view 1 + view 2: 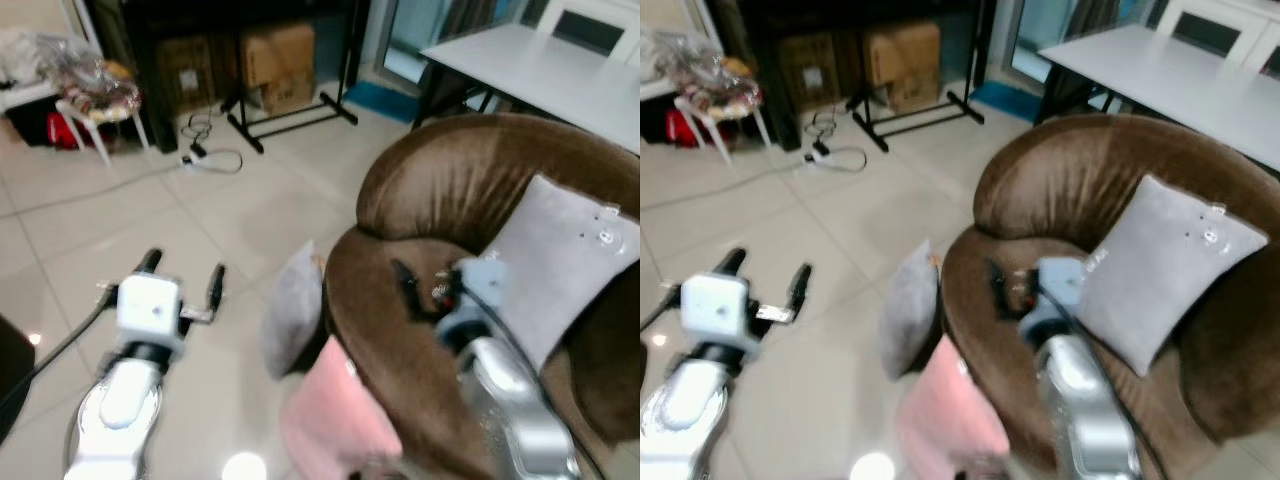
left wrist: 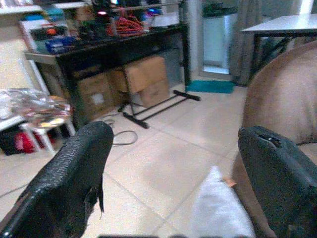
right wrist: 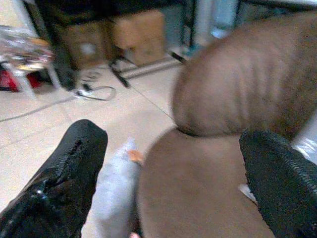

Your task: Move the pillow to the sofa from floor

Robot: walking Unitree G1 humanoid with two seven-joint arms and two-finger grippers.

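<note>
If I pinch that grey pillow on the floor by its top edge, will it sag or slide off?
The floor pillow looks soft, so it will likely flop. Propped against the sofa, it may topple when nudged. It is probably light; its cloth should grip well in the open left gripper.

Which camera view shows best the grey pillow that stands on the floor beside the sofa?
The left eye view: the floor pillow shows nearly whole, leaning against the brown sofa. The right eye view shows the same. Both wrist views catch just its upper part, blurred, between their gripper fingers.
</note>
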